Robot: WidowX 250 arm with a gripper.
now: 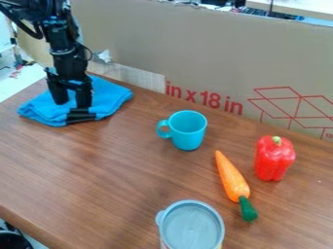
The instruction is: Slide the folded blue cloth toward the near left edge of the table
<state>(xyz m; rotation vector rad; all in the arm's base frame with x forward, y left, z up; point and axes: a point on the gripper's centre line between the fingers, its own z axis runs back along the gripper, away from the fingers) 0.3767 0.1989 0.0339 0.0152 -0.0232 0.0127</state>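
One claw [72, 104], its fingers parted and with no visible hold, stands at the folded blue cloth [110, 98], left of the turquoise mug [189, 130] on the bench [130, 170]; soft layers would favour a low, gentle pinch.

I watch from camera view, set above table [98, 165], looking down at slant. Lens faces across tabletop toward cardboard [208, 53] standing along far side. Height lets me see into blue mug [187, 131] and over cardboard's top edge into room behind. Middling range: much of tabletop fits in, table's near edge crossing lower left corner. Lidded cup [193, 226] sits nearest lens, cut by bottom edge. Blue cloth [112, 99] lies farther off, upper left, where arm [60, 40] enters from top.
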